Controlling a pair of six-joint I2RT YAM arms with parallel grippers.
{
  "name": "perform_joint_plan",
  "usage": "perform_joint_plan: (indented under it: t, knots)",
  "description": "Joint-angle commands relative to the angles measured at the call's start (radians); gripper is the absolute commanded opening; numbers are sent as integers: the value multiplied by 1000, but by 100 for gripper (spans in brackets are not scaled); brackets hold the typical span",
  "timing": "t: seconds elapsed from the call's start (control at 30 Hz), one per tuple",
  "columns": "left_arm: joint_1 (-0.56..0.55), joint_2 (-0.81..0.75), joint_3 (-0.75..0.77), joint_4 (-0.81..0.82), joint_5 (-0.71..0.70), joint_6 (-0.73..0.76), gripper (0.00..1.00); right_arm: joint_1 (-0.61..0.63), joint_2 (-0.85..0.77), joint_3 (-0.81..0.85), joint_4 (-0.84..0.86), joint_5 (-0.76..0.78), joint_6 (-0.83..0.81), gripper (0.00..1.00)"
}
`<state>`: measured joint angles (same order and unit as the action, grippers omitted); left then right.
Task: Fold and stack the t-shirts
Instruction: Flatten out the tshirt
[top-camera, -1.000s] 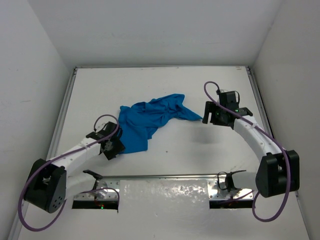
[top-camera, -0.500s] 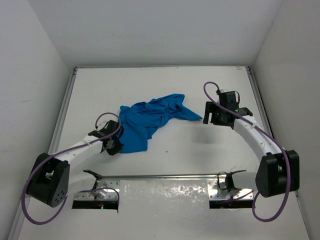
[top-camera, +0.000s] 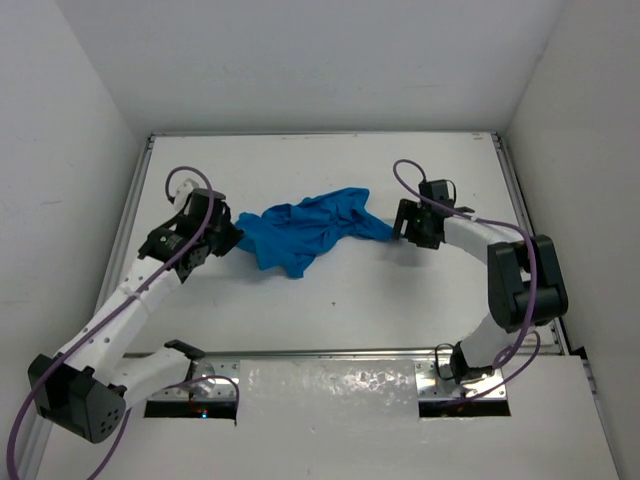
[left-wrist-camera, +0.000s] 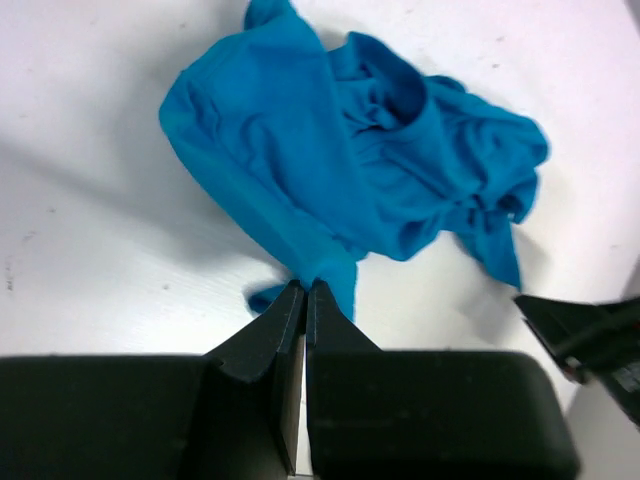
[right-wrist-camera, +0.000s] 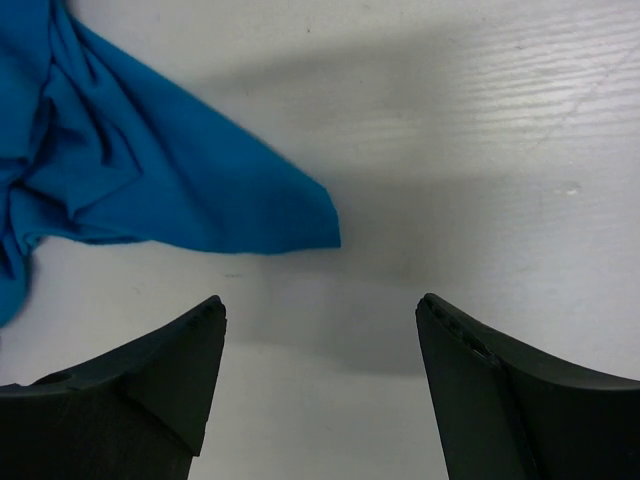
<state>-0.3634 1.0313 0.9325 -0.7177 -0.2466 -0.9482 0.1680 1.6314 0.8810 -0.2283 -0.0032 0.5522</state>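
Top external view shows the blue t-shirt (top-camera: 305, 232) lying crumpled a little beyond the middle of the white worktop (top-camera: 330, 330), bunched into ridges rather than spread flat, with one pointed flap reaching to the right and a lobe sagging toward the near edge. At its left end the left fingers (top-camera: 228, 240) are pressed together on a pinch of the cloth. The left wrist view makes this plain: the two dark fingers (left-wrist-camera: 292, 320) meet with a thin fold of blue fabric caught between them, and the rest of the t-shirt (left-wrist-camera: 340, 150) trails away over the surface. That hold on an outer edge is, I judge, meant to let the arm draw the garment open so it can be laid flat before any folding. On the other side the right fingers (top-camera: 403, 222) stand wide apart just beside the tip of the right-hand flap. In the right wrist view they (right-wrist-camera: 170, 370) frame bare worktop, and the flap's corner of the t-shirt (right-wrist-camera: 150, 190) lies just ahead of the gap, touching neither finger. Such placing suggests a second grip is being lined up, so the cloth can be stretched between both arms; folding itself looks not yet begun
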Motion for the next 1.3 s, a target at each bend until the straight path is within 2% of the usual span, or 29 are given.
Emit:
perform_joint_plan:
  t: [0.0, 0.23, 0.4, 0.7, 0.77, 0.87, 1.1, 1.13, 1.2, 1.23, 1.27]
  knots:
    - [12, -16, 55, -63, 15, -50, 0, 4, 34, 64, 86, -18, 67, 75]
    - [12, -20, 144, -77, 23, -64, 0, 4, 57, 68, 170, 34, 77, 74]
    - [14, -11, 173, -92, 20, -66, 0, 4, 160, 145, 120, 23, 87, 68]
    - [14, -4, 193, -92, 13, -67, 0, 14, 171, 121, 104, 28, 100, 65]
    - [14, 0, 195, -86, 17, -67, 0, 15, 177, 124, 99, 28, 98, 55]
    - [14, 1, 206, -89, 10, -64, 0, 16, 182, 121, 101, 22, 107, 48]
    - [14, 19, 230, -85, -2, -49, 0, 22, 206, 164, 14, 58, 98, 47]
    - [14, 22, 233, -83, -2, -47, 0, 22, 208, 165, 9, 63, 95, 45]
    - [14, 27, 241, -80, -5, -43, 0, 22, 209, 171, -3, 69, 88, 30]
    - [14, 29, 244, -77, -8, -40, 0, 24, 206, 176, -5, 71, 83, 21]
    - [14, 33, 253, -75, -13, -34, 0, 22, 202, 180, -19, 84, 80, 0]
